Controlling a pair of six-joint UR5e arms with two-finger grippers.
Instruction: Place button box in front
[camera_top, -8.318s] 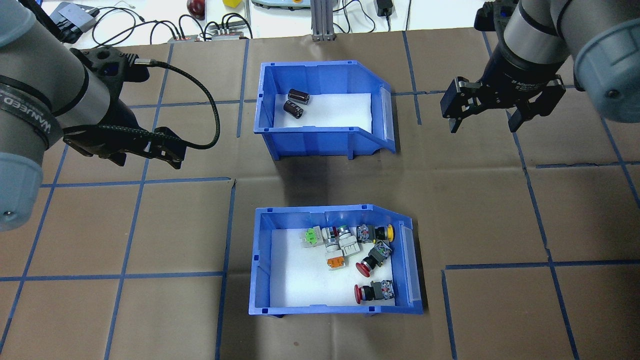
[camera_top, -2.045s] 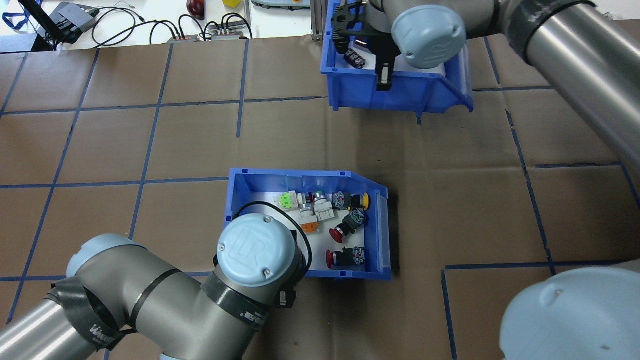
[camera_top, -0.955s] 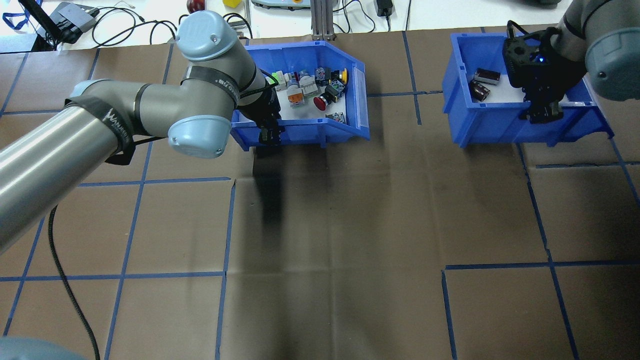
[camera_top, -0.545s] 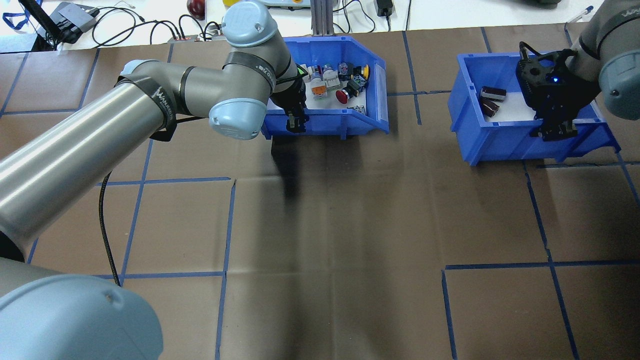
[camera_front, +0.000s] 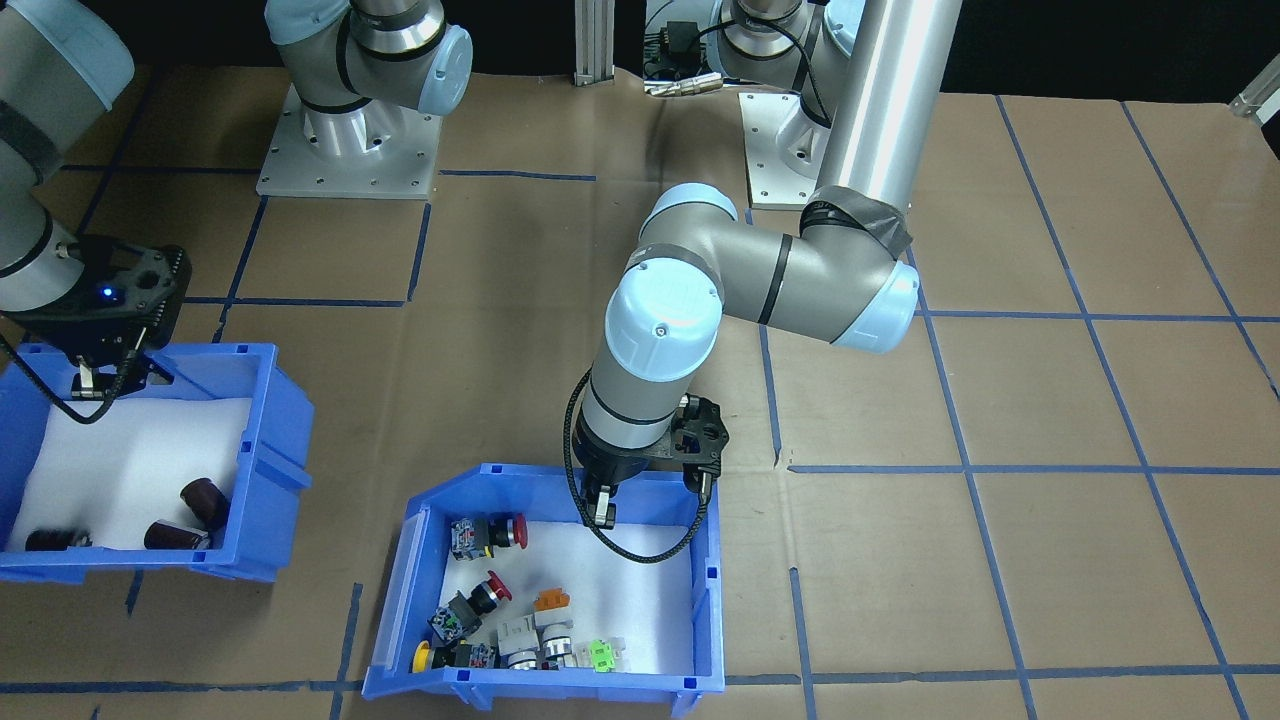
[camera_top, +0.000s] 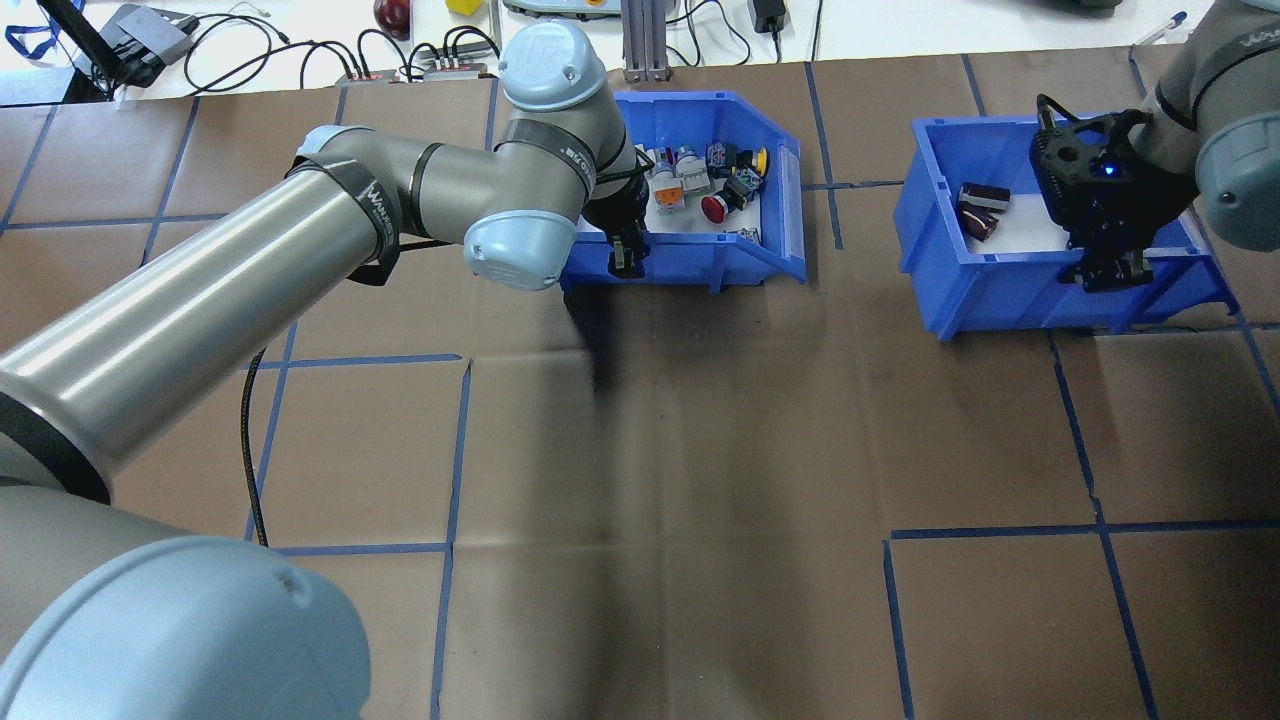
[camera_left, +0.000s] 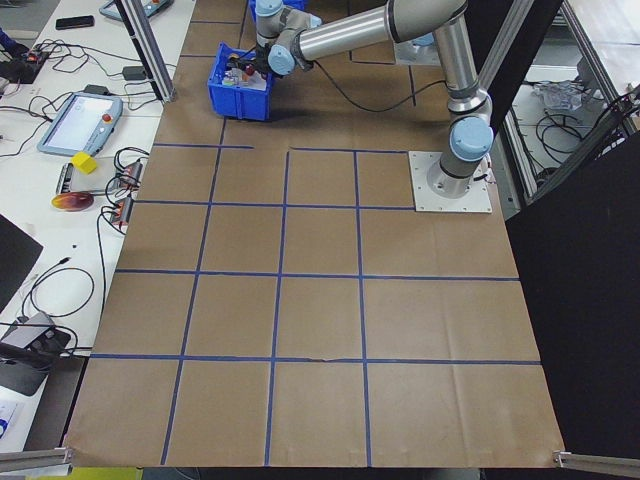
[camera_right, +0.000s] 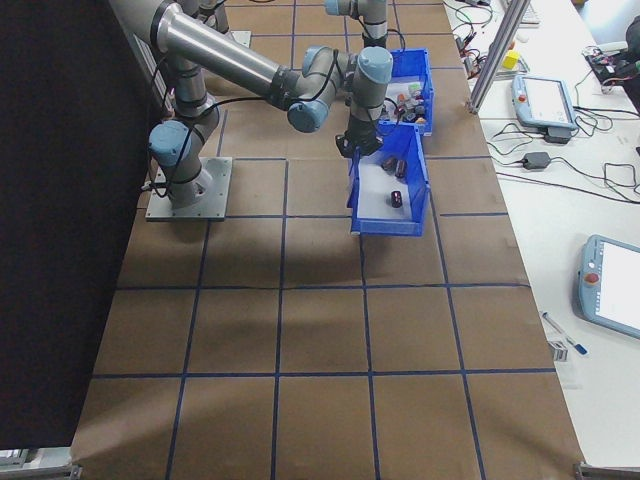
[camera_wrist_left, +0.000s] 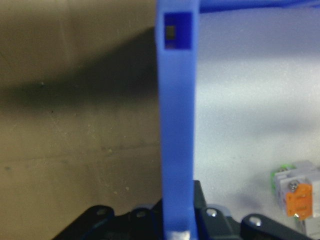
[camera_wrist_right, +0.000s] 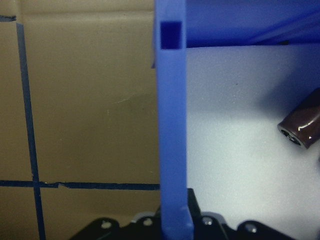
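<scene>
The button box (camera_top: 690, 262), a blue bin with white foam and red, yellow, orange and green switches (camera_top: 715, 207), is at the table's far side near the middle. My left gripper (camera_top: 627, 255) is shut on its near wall; in the left wrist view that wall (camera_wrist_left: 175, 125) runs between the fingers. In the front-facing view the button box (camera_front: 705, 590) is at the bottom, with the left gripper (camera_front: 600, 510) on its rim. My right gripper (camera_top: 1105, 270) is shut on the near wall of the other blue bin (camera_top: 1010, 290), which holds brown cylinders (camera_top: 978, 210).
Beyond the far table edge lie cables, a power strip and an aluminium post (camera_top: 640, 40). Both arm bases (camera_front: 350, 140) stand at the robot's side. Brown paper with blue tape lines (camera_top: 700, 520) covers the table.
The button box went from the near middle to the far side in my left gripper and is still sliding right. My right gripper carried the cylinder bin to the far right.
</scene>
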